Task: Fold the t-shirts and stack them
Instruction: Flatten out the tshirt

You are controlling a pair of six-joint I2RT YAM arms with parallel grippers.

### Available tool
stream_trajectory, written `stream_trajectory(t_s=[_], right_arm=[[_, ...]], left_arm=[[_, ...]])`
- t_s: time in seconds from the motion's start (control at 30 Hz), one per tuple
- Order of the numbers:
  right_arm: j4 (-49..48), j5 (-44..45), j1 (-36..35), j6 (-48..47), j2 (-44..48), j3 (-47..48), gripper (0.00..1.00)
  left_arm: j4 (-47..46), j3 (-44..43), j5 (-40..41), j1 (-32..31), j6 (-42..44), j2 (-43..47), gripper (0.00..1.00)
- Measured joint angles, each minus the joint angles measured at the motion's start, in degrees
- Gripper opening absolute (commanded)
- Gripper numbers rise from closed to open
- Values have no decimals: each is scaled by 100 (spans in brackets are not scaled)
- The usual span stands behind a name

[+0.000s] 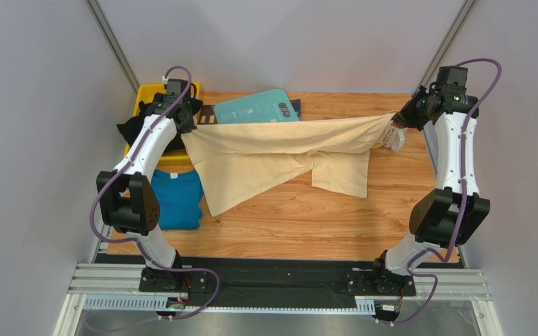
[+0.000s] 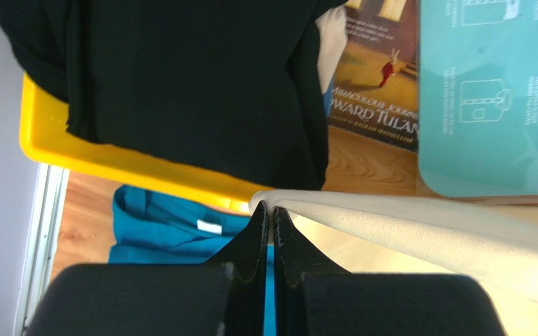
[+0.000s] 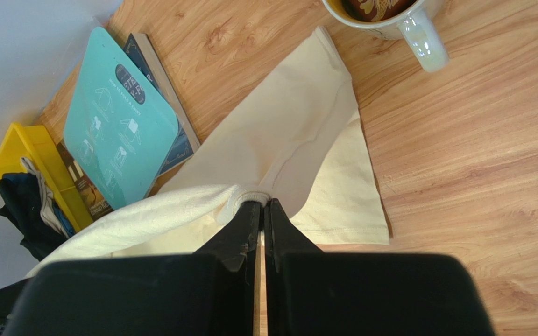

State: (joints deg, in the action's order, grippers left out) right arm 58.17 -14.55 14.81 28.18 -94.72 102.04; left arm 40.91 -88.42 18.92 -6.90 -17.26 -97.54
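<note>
The cream-yellow t-shirt (image 1: 279,150) hangs stretched across the back of the table, held up at both ends, its lower part draping onto the wood. My left gripper (image 1: 189,124) is shut on its left corner (image 2: 279,201); the cloth runs off to the right. My right gripper (image 1: 393,120) is shut on the other end (image 3: 254,197), with a sleeve (image 3: 335,189) lying on the table below. A folded teal-blue t-shirt (image 1: 177,199) lies at the left edge (image 2: 159,224). Black t-shirts (image 2: 194,84) hang over the yellow bin (image 1: 154,94).
A rigid teal board (image 1: 258,108) with white print lies at the back on a book (image 2: 380,77). A white mug (image 3: 398,21) stands at the back right by my right gripper. The yellow bin's rim (image 2: 110,157) is just beyond my left fingers.
</note>
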Motion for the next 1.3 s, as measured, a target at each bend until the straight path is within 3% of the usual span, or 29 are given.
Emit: stream_trajectory(t_s=[0.3, 0.57, 0.73, 1.1, 1.3], right_arm=[[-297, -212, 0, 280, 549, 11, 0], [-494, -398, 125, 442, 2559, 37, 0], [-402, -11, 144, 420, 3397, 516, 0], [179, 1154, 151, 354, 3595, 2492, 0], [205, 1029, 151, 439, 3432, 2105, 0]], left_arm=[[83, -546, -433, -9, -201, 328, 0], [-173, -177, -612, -22, -433, 2723, 0], [-326, 90, -365, -20, -345, 3917, 0], [50, -1126, 79, -20, -289, 3954, 0], [-2, -1045, 76, -4, -372, 3598, 0]])
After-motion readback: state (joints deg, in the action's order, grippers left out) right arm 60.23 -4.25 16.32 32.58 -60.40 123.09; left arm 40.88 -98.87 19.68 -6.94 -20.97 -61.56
